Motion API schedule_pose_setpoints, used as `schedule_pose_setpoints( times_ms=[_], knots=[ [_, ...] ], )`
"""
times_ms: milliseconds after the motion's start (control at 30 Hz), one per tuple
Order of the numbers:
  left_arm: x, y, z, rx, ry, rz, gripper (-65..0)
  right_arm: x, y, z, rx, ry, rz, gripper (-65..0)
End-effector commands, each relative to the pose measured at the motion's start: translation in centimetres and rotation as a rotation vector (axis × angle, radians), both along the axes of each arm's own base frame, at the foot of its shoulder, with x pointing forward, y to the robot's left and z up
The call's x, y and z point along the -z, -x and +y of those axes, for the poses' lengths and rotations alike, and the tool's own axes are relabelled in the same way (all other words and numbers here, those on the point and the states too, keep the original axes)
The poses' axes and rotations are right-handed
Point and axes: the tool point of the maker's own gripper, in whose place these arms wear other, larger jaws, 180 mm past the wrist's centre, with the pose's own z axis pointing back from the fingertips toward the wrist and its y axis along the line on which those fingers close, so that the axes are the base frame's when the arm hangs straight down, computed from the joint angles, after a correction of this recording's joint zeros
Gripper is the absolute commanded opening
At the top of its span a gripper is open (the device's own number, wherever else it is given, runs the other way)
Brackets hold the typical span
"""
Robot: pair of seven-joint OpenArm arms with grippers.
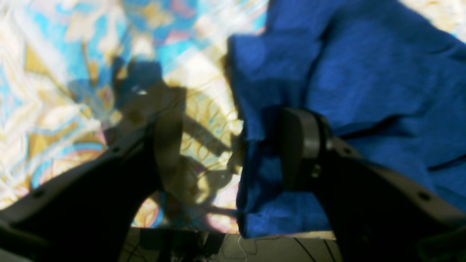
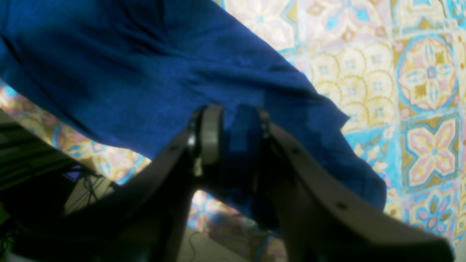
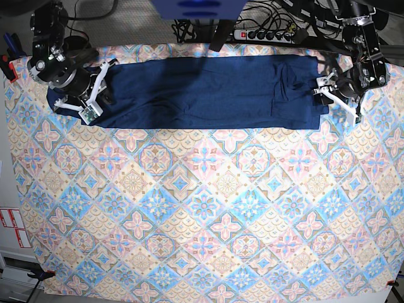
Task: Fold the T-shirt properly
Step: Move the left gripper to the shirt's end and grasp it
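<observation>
The dark navy T-shirt [image 3: 202,91] lies as a long flat band along the far edge of the table. At its left end in the base view, my right gripper [image 3: 100,95] is slightly open above the fabric. The right wrist view shows the T-shirt [image 2: 145,72] lying below the right gripper [image 2: 236,127]. At the band's other end my left gripper [image 3: 329,95] stands open. In the left wrist view the left gripper [image 1: 233,116] straddles the T-shirt [image 1: 364,72] edge, one finger over cloth, one over the tablecloth.
A pastel patterned tablecloth [image 3: 202,208] covers the whole table. A power strip [image 3: 262,33] and cables lie just behind the far edge. A red clamp [image 3: 7,66] sits at the far left edge.
</observation>
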Motion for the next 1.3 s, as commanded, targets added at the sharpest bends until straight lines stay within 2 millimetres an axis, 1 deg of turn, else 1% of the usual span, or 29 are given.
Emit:
schedule_pose_setpoints(
  times_ms=[0, 67, 167, 267, 300, 333, 367, 400, 500, 533, 567, 733, 867, 900, 1000, 1133, 1200, 1267],
  knots=[
    [-0.5, -1.2, -1.2, 0.036, 0.018, -0.041, -24.7, -1.1, -0.7, -0.1, -0.011, 0.000, -0.041, -52.3],
    [-0.1, -1.3, -2.6, 0.077, 0.030, -0.045, -24.7, -1.0, -0.7, 0.0, -0.012, 0.000, -0.039, -52.3],
    [0.5, -1.0, -4.3, 0.114, 0.054, -0.031, -24.7, -1.0, -0.7, 0.0, -0.012, 0.000, -0.039, -52.3],
    [1.6, -0.3, -5.6, 0.125, 0.085, 0.003, -24.9, -1.1, -0.7, -0.1, -0.010, 0.001, -0.040, -52.3],
    [1.8, -0.1, -5.8, 0.122, 0.090, 0.008, -25.2, -1.1, -0.7, -0.2, -0.008, 0.002, -0.040, -52.3],
    [1.9, -0.1, -5.9, 0.123, 0.093, 0.010, -26.8, -1.1, -0.7, -0.2, -0.007, 0.002, -0.041, -52.3],
    [1.9, 0.0, -6.0, 0.124, 0.094, 0.010, -30.1, -1.1, -0.7, -0.2, -0.007, 0.002, -0.041, -52.3],
    [1.9, -0.1, -6.0, 0.125, 0.095, 0.010, -35.1, -1.1, -0.7, -0.2, -0.007, 0.002, -0.041, -52.3],
    [1.5, -0.7, -5.8, 0.133, 0.094, -0.023, -56.8, -1.1, -0.7, -0.2, -0.007, 0.002, -0.041, -52.3],
    [1.1, -1.1, -5.5, 0.138, 0.092, -0.052, -61.8, -1.1, -0.8, -0.3, -0.006, 0.003, -0.042, -52.3],
    [0.8, -1.5, -4.9, 0.124, 0.085, -0.076, -65.0, -1.1, -0.8, -0.3, -0.006, 0.003, -0.042, -52.3],
    [-0.4, -1.9, -1.2, 0.028, 0.043, -0.122, -65.0, -1.1, -0.8, -0.3, -0.006, 0.003, -0.042, -52.3],
    [-1.0, -2.0, 0.5, 0.006, 0.017, -0.134, -65.0, -1.1, -0.8, -0.3, -0.006, 0.003, -0.042, -52.3],
    [-1.3, -2.1, 1.2, 0.012, -0.002, -0.136, -65.0, -1.1, -0.8, -0.3, -0.006, 0.003, -0.042, -52.3],
    [-1.7, -2.5, 1.8, 0.008, -0.016, -0.162, -65.0, -1.1, -0.8, -0.3, -0.006, 0.003, -0.042, -52.3],
    [-2.7, -2.4, 4.4, -0.065, -0.050, -0.188, -65.0, -1.1, -0.8, -0.3, -0.006, 0.003, -0.042, -52.3],
    [-3.3, -2.4, 4.9, -0.072, -0.058, -0.196, -65.0, -1.1, -0.8, -0.4, -0.005, 0.005, -0.042, -52.3],
    [-4.8, -2.9, 4.3, -0.028, -0.076, -0.216, -65.0, -1.3, -0.9, -0.8, 0.006, 0.010, -0.049, -52.3]
  ],
)
